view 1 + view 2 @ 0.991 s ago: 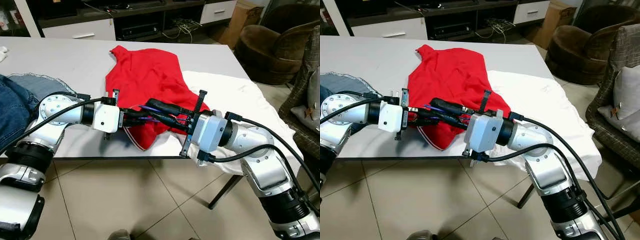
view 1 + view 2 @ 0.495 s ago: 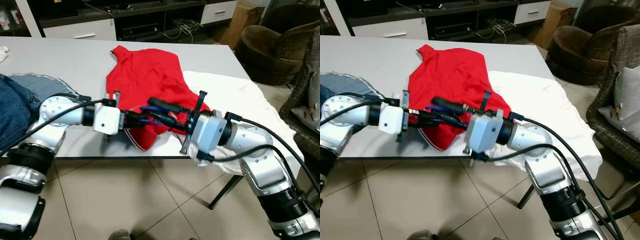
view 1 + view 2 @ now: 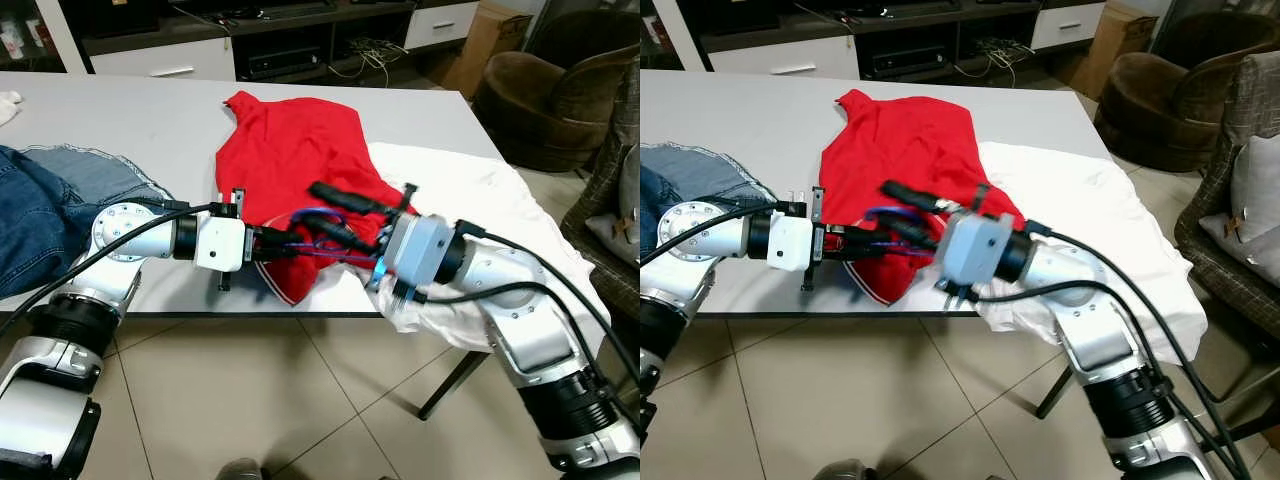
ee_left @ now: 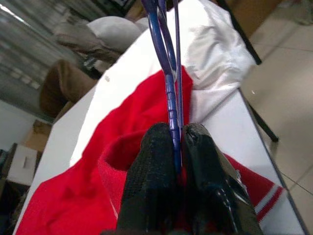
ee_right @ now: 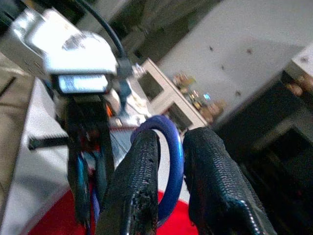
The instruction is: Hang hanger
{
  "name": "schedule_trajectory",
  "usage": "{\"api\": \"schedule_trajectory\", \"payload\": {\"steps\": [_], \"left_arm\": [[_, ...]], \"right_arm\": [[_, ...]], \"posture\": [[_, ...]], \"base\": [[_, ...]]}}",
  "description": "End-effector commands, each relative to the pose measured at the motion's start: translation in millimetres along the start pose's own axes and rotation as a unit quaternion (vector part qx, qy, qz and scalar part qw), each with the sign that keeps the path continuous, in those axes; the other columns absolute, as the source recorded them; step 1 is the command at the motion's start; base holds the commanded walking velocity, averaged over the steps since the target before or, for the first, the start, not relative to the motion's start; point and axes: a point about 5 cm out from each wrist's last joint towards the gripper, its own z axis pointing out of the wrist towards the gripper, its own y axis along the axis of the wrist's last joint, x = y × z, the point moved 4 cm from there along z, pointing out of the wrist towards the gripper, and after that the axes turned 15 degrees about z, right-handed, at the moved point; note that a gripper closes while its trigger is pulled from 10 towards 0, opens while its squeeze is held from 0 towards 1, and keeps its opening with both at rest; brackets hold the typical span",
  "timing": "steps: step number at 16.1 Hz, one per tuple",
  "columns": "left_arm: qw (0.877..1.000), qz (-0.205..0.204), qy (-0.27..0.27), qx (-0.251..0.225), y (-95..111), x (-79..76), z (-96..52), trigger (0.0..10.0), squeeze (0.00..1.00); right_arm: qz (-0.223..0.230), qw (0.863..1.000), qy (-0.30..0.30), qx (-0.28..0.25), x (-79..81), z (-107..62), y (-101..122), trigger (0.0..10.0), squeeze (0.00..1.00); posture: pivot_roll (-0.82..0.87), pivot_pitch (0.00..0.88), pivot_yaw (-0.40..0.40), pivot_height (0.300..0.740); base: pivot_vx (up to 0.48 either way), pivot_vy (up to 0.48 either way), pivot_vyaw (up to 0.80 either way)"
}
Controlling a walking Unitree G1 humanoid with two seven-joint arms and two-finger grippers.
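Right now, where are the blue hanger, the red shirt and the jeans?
blue hanger [image 4: 169, 93]: left wrist view, on its thin wire.
red shirt [image 3: 290, 140]: left eye view, on its back panel.
jeans [image 3: 40, 215]: left eye view, on the denim leg.

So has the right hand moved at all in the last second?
Yes. The right hand has shifted only slightly, over the red shirt, gripping the blue hanger.
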Motion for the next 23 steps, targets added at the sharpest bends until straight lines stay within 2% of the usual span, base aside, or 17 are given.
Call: {"api": "schedule_trajectory", "payload": {"steps": [1,3,5,9,10,11,12,13,14,15,16,17,19,20,21,22,23], "left_arm": [[1.000,-0.008,0.013,0.005,-3,-0.3,-3.7,0.0,0.00],[0.999,-0.016,0.028,0.012,-6,-0.5,-6.6,0.0,0.00],[0.999,-0.023,0.036,0.015,-8,-2.7,-8.1,0.0,0.00],[0.999,-0.027,0.037,0.015,-9,-5.1,-4.5,0.0,0.00],[0.999,-0.026,0.037,0.014,-8,-5.1,-3.5,0.0,0.00],[0.999,-0.026,0.037,0.013,-8,-5.1,-2.2,0.0,0.00],[0.999,-0.026,0.038,0.013,-8,-5.0,-1.6,0.0,0.00],[0.999,-0.027,0.039,0.013,-8,-5.2,-1.6,0.0,0.00],[0.999,-0.027,0.040,0.014,-8,-6.0,-2.0,0.0,0.00],[0.999,-0.027,0.040,0.014,-8,-6.3,-2.1,0.0,0.00],[0.999,-0.028,0.041,0.015,-9,-6.9,-2.2,0.0,0.00],[0.999,-0.028,0.043,0.017,-9,-6.7,-2.1,0.0,0.00],[0.998,-0.028,0.045,0.017,-9,-6.1,-1.5,0.0,0.00],[0.998,-0.027,0.047,0.016,-9,-5.7,-1.0,0.0,0.00],[0.998,-0.027,0.047,0.016,-9,-5.5,-0.8,0.0,0.00],[0.998,-0.027,0.049,0.016,-9,-5.0,-0.4,0.0,0.00],[0.998,-0.027,0.053,0.017,-9,-4.3,-0.4,0.0,0.00]], "right_arm": [[-0.017,0.998,-0.052,0.020,-24.9,-11.8,-2,10.0,0.00],[-0.030,0.993,-0.103,0.045,-43.5,-28.6,-10,10.0,0.00],[-0.051,0.989,-0.132,0.051,-53.6,-39.2,-11,10.0,0.00],[-0.059,0.987,-0.145,0.036,-60.6,-39.0,-4,10.0,0.02],[-0.057,0.988,-0.141,0.031,-59.7,-37.3,-2,10.0,0.89],[-0.053,0.989,-0.134,0.029,-58.3,-35.2,-2,10.0,1.00],[-0.046,0.990,-0.126,0.036,-56.9,-34.9,-4,10.0,0.94],[-0.016,0.993,-0.111,0.044,-53.1,-36.0,-8,10.0,0.00],[0.029,0.995,-0.089,0.040,-46.0,-37.7,-8,10.0,0.00],[0.043,0.995,-0.078,0.039,-42.4,-37.9,-7,10.0,0.00],[0.096,0.993,-0.051,0.037,-34.0,-38.7,-6,10.0,0.30],[0.159,0.986,0.001,0.052,-18.9,-40.3,-7,10.0,1.00],[0.179,0.980,0.044,0.078,-7.1,-43.4,-9,10.0,1.00],[0.176,0.978,0.058,0.100,-2.9,-44.8,-12,10.0,0.62],[0.174,0.977,0.059,0.107,-2.4,-45.0,-12,10.0,0.62],[0.176,0.976,0.057,0.111,-2.7,-45.6,-13,10.0,0.00],[0.182,0.975,0.052,0.113,-4.3,-46.7,-13,10.0,0.00]], "posture": [[0.09,0.009,-0.042,0.740],[0.09,0.009,-0.045,0.740],[0.09,0.008,-0.043,0.740],[0.08,0.004,-0.043,0.740],[0.08,0.004,-0.043,0.740],[0.08,0.003,-0.043,0.740],[0.08,0.001,-0.044,0.740],[0.08,0.001,-0.044,0.740],[0.08,0.001,-0.044,0.740],[0.08,0.000,-0.046,0.740],[0.08,0.000,-0.046,0.740],[0.08,0.000,-0.047,0.740],[0.08,0.000,-0.049,0.740],[0.08,0.000,-0.049,0.740],[0.08,0.000,-0.049,0.740],[0.08,0.000,-0.050,0.740],[0.08,0.000,-0.052,0.740]], "base": [[0.000,0.000,0.00],[0.000,0.000,0.00],[0.000,0.000,0.00],[0.000,0.000,0.00],[0.000,0.000,0.00],[0.000,0.000,0.00],[0.000,0.000,0.00],[0.000,0.000,0.00],[0.000,0.000,0.00],[0.000,0.000,0.00],[0.000,0.000,0.00],[0.000,0.000,0.00],[0.000,0.000,0.00],[0.000,0.000,0.00],[0.000,0.000,0.00],[0.000,0.000,0.00],[0.000,0.000,0.00]]}}
